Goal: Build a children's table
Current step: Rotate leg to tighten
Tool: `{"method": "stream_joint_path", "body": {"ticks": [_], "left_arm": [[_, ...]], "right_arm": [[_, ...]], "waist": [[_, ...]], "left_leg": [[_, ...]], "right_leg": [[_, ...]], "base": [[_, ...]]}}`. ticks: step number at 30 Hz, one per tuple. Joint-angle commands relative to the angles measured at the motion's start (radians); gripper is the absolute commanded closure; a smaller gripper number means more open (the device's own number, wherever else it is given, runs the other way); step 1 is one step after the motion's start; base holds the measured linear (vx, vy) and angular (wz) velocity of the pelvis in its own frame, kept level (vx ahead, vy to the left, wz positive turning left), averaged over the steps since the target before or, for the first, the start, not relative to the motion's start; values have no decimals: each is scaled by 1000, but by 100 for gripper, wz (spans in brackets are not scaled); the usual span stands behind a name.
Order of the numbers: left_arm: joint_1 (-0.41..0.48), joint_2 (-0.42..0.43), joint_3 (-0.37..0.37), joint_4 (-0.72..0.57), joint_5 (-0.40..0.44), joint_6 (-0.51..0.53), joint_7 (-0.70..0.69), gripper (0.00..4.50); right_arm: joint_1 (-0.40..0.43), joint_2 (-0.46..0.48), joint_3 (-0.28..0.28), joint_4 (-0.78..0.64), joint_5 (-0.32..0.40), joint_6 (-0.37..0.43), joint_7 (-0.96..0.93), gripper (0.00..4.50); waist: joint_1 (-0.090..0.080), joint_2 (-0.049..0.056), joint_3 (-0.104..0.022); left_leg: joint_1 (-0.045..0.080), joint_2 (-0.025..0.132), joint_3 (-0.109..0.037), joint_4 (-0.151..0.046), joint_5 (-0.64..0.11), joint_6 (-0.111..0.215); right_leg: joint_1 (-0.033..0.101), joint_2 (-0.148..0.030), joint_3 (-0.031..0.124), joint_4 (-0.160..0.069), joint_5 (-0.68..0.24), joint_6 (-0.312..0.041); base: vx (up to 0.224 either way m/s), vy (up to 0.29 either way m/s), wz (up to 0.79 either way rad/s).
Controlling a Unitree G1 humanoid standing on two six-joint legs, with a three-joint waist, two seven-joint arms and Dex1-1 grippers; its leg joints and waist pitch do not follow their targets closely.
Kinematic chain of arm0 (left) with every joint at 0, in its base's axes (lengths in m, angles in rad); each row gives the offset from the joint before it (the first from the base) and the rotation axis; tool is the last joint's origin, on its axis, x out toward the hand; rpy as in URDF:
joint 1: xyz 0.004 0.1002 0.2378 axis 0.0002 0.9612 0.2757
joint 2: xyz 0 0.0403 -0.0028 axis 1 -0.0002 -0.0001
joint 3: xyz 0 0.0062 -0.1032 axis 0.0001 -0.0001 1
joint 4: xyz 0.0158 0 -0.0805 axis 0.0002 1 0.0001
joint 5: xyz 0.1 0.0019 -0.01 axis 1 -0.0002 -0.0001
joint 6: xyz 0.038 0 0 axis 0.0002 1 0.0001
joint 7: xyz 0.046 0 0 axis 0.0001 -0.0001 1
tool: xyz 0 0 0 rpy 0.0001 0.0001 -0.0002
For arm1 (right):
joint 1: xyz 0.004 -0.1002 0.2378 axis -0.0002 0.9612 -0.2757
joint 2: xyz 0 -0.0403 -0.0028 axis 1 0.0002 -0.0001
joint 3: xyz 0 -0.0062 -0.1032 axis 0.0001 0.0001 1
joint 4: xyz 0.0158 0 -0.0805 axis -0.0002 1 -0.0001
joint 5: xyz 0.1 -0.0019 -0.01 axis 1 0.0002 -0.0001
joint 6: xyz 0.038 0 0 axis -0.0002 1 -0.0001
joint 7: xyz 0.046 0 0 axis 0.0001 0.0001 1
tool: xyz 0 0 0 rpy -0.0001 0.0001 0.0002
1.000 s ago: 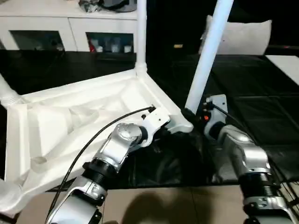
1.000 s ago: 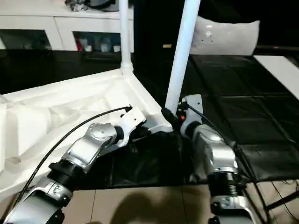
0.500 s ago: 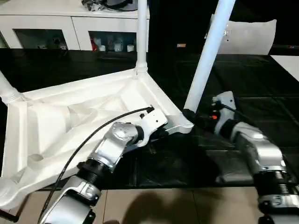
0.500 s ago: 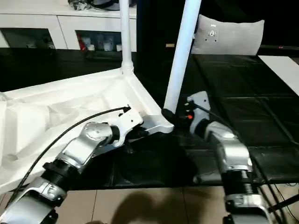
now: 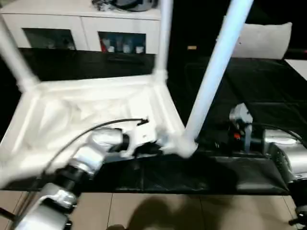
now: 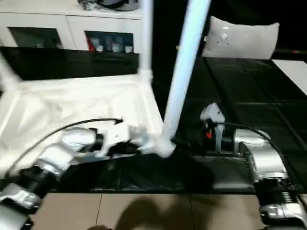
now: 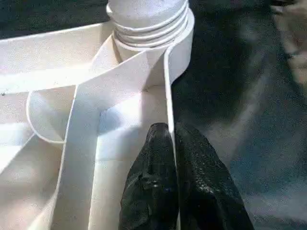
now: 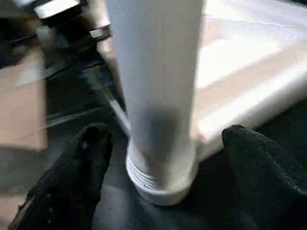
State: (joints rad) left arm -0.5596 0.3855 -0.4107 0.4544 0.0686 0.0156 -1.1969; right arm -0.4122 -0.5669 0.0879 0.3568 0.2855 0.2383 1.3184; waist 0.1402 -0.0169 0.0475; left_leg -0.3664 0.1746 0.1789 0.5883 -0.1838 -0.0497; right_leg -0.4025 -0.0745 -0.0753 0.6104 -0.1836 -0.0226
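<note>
Three legs stand up from the upturned table top (image 5: 91, 110) on the black-covered work table; left gripper (image 7: 172, 158) pinches its rim wall, right gripper (image 8: 160, 158) gapes around the near leg (image 5: 216, 72), which may topple if loosely seated.

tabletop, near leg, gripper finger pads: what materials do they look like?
Tabletop: looks like moulded white plastic, smooth semi-gloss; thin ribs and a one-piece round corner socket. Near leg: same white plastic by the look, smooth, with moulded thread rings at its base. Left gripper fingers: black, matte, finely pebbled, probably rubber or a textured coating.
</note>
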Motion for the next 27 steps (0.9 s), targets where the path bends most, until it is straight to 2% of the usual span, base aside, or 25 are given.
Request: {"method": "stream_joint_path", "body": {"ticks": [1,3,4,5,7,11,13,19,20,25,26,27], "left_arm": [[-1,-3,-56,-19,8,-15,-55,450],[-4,0,-60,-20,5,-21,-69,450],[-10,4,-66,-14,3,-34,-80,450],[-10,4,-66,-14,3,-34,-80,450],[-14,5,-68,-7,3,-45,-85,450],[-22,2,-62,16,5,-64,-91,450],[-21,-4,-57,28,9,-70,-88,450],[-8,-5,-53,22,-4,-58,-85,450],[-6,-8,-51,21,-8,-54,-83,450],[4,-34,-27,10,-23,-6,-47,450],[3,-68,0,-3,-35,61,10,450],[2,-70,2,-4,-36,66,15,450]], "right_arm": [[-1,-8,10,-5,3,-10,27,90],[-7,-4,15,-1,6,-2,37,90],[-12,-4,23,3,13,3,62,115],[-12,-4,23,3,13,3,62,124],[-12,-5,30,-1,19,10,84,127],[-1,-13,58,-22,25,35,126,169],[9,-13,66,-27,28,37,133,169],[32,-5,68,-51,37,59,134,210],[34,-2,65,-53,45,70,135,230],[51,19,37,-68,77,127,90,247],[60,62,11,-79,76,159,-14,249],[60,67,10,-77,74,159,-23,252]], "waist": [[0,-6,-56],[5,-7,-57],[6,-10,-57],[7,-9,-58],[7,-11,-58],[9,-12,-59],[10,-11,-60],[17,-9,-59],[18,-10,-59],[22,-8,-58],[20,-2,-58],[19,-4,-56]], "left_leg": [[16,67,-18,-67,-216,56],[16,68,-19,-69,-221,47],[14,66,-19,-68,-219,47],[14,66,-19,-68,-219,48],[12,64,-19,-67,-214,51],[10,64,-19,-65,-189,58],[10,64,-19,-64,-182,58],[13,65,-19,-67,-204,51],[13,65,-20,-67,-206,48],[13,66,-20,-68,-206,43],[14,66,-21,-69,-216,38],[15,66,-20,-70,-222,35]], "right_leg": [[46,-86,52,-84,-290,-190],[46,-86,52,-81,-279,-195],[48,-87,52,-80,-276,-193],[49,-87,52,-79,-276,-192],[49,-88,52,-80,-281,-186],[50,-87,51,-79,-268,-180],[50,-87,51,-78,-257,-184],[48,-87,51,-83,-294,-170],[48,-87,51,-82,-295,-170],[48,-87,52,-83,-290,-173],[48,-88,52,-83,-298,-174],[46,-87,53,-86,-302,-173]], "base": [[0,0,0],[0,0,0],[0,0,0],[0,0,0],[0,0,0],[0,0,0],[0,0,0],[0,0,0],[0,0,0],[0,0,0],[0,0,0],[0,0,0]]}}
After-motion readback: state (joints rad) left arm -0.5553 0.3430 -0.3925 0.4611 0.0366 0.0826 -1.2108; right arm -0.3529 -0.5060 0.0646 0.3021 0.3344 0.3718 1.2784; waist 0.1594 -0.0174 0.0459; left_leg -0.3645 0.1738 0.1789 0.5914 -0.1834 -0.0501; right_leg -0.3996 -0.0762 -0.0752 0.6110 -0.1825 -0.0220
